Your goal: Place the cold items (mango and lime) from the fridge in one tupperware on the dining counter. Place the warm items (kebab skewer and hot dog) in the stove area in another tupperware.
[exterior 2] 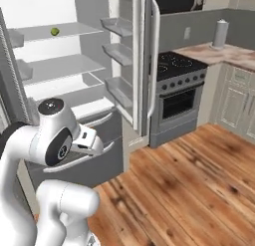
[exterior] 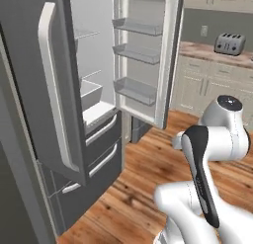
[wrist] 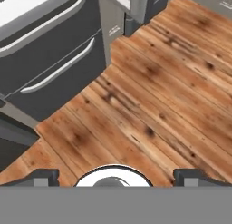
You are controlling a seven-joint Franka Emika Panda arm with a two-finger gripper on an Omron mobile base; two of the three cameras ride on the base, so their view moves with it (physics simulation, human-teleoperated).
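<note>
The fridge (exterior: 59,104) stands open, both upper doors swung wide, with white shelves inside (exterior 2: 64,65). A small round green fruit (exterior 2: 55,31) lies on the top shelf; I cannot tell whether it is the mango or the lime. My gripper (wrist: 116,177) is open with nothing between its fingers, and it points down at the wooden floor in front of the fridge's dark lower drawers (wrist: 54,60). The arm is folded low in front of the fridge. The stove area (exterior 2: 174,65), a black cooktop over a steel oven front, sits just right of the fridge.
The right fridge door (exterior 2: 137,65) with its grey bins juts out between me and the stove. The left door with its long pale handle (exterior: 49,90) hangs close on the left. A toaster (exterior: 230,43) and a paper towel roll (exterior 2: 219,33) stand on marbled counters.
</note>
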